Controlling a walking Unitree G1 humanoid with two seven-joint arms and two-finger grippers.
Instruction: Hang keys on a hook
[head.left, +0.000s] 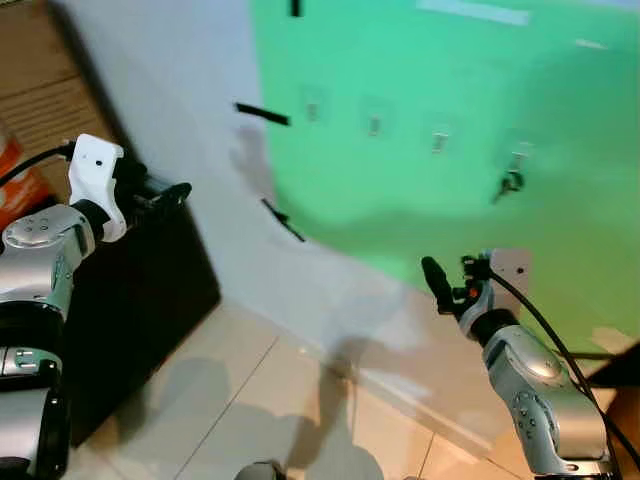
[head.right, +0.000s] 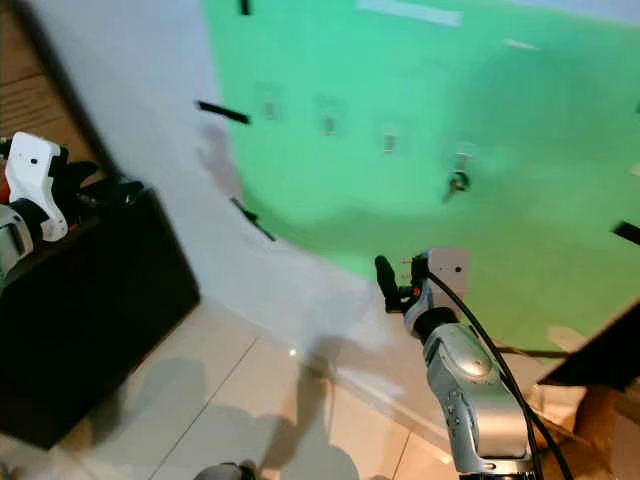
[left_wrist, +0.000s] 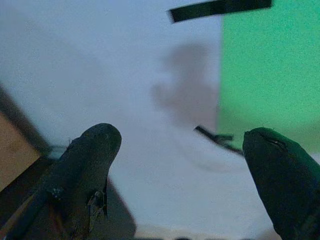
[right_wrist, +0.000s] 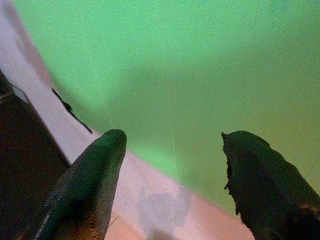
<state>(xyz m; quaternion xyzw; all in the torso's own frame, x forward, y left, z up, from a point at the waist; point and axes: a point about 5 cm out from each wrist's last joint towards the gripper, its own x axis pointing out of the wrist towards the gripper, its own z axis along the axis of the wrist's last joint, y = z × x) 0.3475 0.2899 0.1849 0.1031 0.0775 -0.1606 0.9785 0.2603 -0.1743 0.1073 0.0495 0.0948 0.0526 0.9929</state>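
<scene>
A row of small clear hooks (head.left: 374, 125) runs across the green wall (head.left: 450, 70). A dark bunch of keys (head.left: 511, 183) hangs from the hook furthest right (head.left: 520, 153). My right gripper (head.left: 440, 285) is raised below and to the left of the keys, well short of the wall. It is open with nothing between its fingers (right_wrist: 85, 190). At the left, my left gripper (head.left: 165, 195) is held up over a black cabinet. It is open and empty too, its fingertips (left_wrist: 95, 150) wide apart.
A black cabinet (head.left: 140, 300) stands at the left against the white wall (head.left: 180, 60). Strips of black tape (head.left: 262, 114) mark the edge of the green sheet. Pale floor tiles (head.left: 250, 400) lie below, and a cardboard box (head.left: 30, 90) is at the far left.
</scene>
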